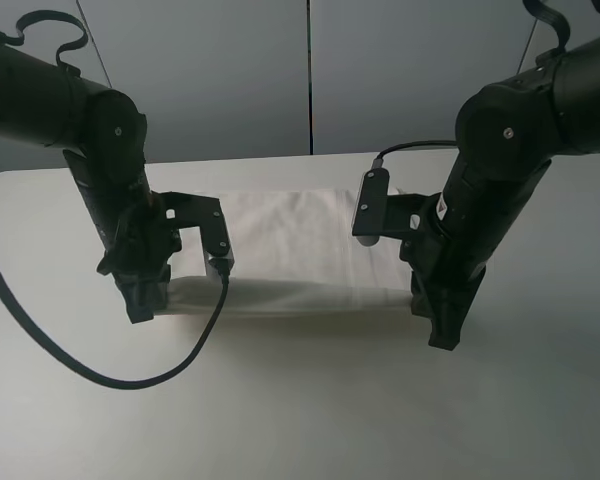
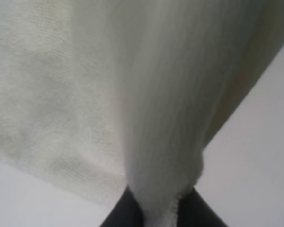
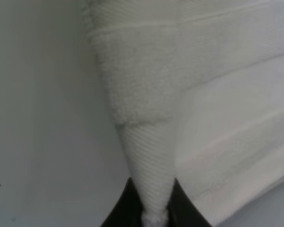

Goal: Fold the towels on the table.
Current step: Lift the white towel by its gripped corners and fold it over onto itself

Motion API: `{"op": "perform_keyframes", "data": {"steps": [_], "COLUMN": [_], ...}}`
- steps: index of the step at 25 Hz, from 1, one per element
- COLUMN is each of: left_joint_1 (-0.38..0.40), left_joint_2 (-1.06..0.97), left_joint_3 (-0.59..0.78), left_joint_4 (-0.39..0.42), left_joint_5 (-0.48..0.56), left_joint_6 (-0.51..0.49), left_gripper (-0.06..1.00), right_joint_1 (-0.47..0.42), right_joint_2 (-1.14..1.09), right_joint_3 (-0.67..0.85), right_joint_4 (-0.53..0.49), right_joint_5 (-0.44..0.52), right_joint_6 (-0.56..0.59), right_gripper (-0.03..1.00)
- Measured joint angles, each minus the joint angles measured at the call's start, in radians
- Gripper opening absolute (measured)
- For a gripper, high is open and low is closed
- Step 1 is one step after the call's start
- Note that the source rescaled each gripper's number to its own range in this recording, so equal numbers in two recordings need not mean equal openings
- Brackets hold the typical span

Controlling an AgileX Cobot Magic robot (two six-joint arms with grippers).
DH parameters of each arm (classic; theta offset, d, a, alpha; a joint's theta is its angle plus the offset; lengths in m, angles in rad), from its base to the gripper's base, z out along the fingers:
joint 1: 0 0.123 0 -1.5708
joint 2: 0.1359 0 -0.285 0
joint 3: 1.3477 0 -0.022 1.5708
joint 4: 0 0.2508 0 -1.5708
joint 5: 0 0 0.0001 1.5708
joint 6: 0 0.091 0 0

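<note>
Closest to me the table [image 1: 310, 420] carries only the left arm's cable [image 1: 130, 381], looping slack across it, I'd guess to leave that arm room to travel.

Just behind it, both grippers stand at the near edge of the towel [image 1: 300, 240], one on each near corner. The left gripper [image 1: 143, 300] is pressed together on its corner. In its wrist view the cloth runs down between the dark fingers [image 2: 118, 215] and bunches there. The right gripper [image 1: 446, 328] pinches the other corner, its fingers [image 3: 125, 208] closed over the ribbed border band [image 3: 149, 156].

I read the two-corner hold as a way to keep that edge stretched straight between the arms. That way it can go over as one line instead of sagging in the middle. The edge between them looks slightly raised and rolled, though I can't tell how far it clears the table.

Past the grippers, the rest of the towel lies spread flat on the table, its far edge close to the table's back edge. That flat part is what the lifted edge would land on, so I judge the fold as gripped but not yet made. My worry is one thin pinch slipping and skewing the fold.

Beyond the table are plain grey wall panels [image 1: 310, 70].
</note>
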Motion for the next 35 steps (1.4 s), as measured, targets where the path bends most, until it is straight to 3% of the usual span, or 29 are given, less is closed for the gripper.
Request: {"op": "perform_keyframes", "data": {"steps": [5, 12, 17, 23, 26, 32, 35], "left_joint_1": [0.0, 0.0, 0.0, -0.005, -0.005, -0.005, -0.005], "left_joint_2": [-0.036, -0.038, -0.046, -0.046, -0.062, -0.132, -0.143], "left_joint_3": [0.0, 0.0, 0.0, 0.0, -0.009, -0.015, -0.015], "left_joint_4": [0.041, 0.216, 0.331, 0.405, 0.403, 0.248, 0.2], "left_joint_5": [-0.027, -0.051, -0.102, -0.158, -0.161, -0.124, -0.063], "left_joint_6": [-0.044, -0.194, -0.309, -0.402, -0.405, -0.31, -0.265], "left_gripper": [0.0, 0.0, 0.0, 0.0, 0.0, 0.0, 0.0], "right_joint_1": [0.0, 0.002, 0.004, 0.008, 0.008, 0.008, 0.008], "right_joint_2": [-0.001, -0.001, -0.001, -0.001, -0.001, -0.008, -0.042], "right_joint_3": [-0.038, -0.113, -0.147, -0.148, -0.148, -0.148, -0.148], "right_joint_4": [-0.013, -0.083, -0.164, -0.273, -0.279, -0.252, -0.185], "right_joint_5": [0.0, -0.007, -0.039, -0.064, -0.056, 0.039, 0.059], "right_joint_6": [0.026, 0.09, 0.167, 0.281, 0.293, 0.258, 0.191], "right_gripper": [0.05, 0.05, 0.05, 0.05, 0.05, 0.05, 0.05]}}
